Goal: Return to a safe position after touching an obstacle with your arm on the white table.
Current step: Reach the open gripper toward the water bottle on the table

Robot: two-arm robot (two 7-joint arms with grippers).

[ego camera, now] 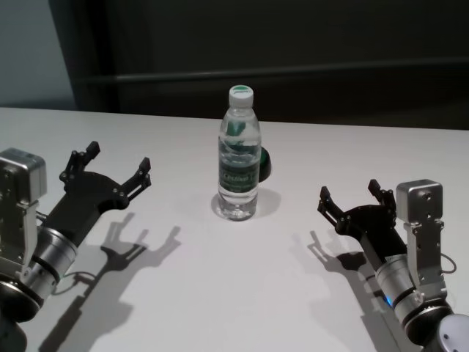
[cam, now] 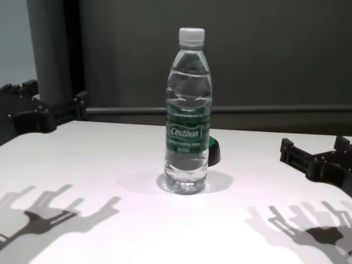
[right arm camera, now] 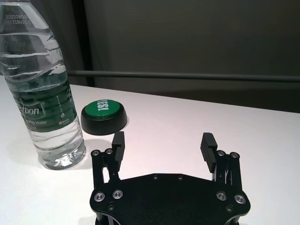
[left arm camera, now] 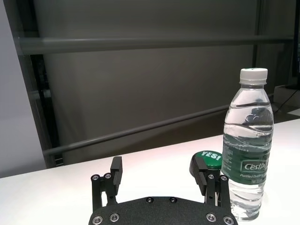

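The obstacle, a clear water bottle [ego camera: 239,158] with a white cap and green label, stands upright at the middle of the white table [ego camera: 220,293]. It also shows in the chest view [cam: 188,115], the left wrist view [left arm camera: 247,150] and the right wrist view [right arm camera: 42,89]. My left gripper [ego camera: 117,167] is open and empty, held above the table well left of the bottle; it shows in the left wrist view [left arm camera: 161,180]. My right gripper [ego camera: 352,196] is open and empty, held to the right of the bottle and nearer to me; it shows in the right wrist view [right arm camera: 163,146]. Neither touches the bottle.
A low round black button with a green top [right arm camera: 104,116] sits on the table just behind the bottle, to its right, also in the head view [ego camera: 265,164]. A dark wall and rail run beyond the table's far edge [ego camera: 352,123].
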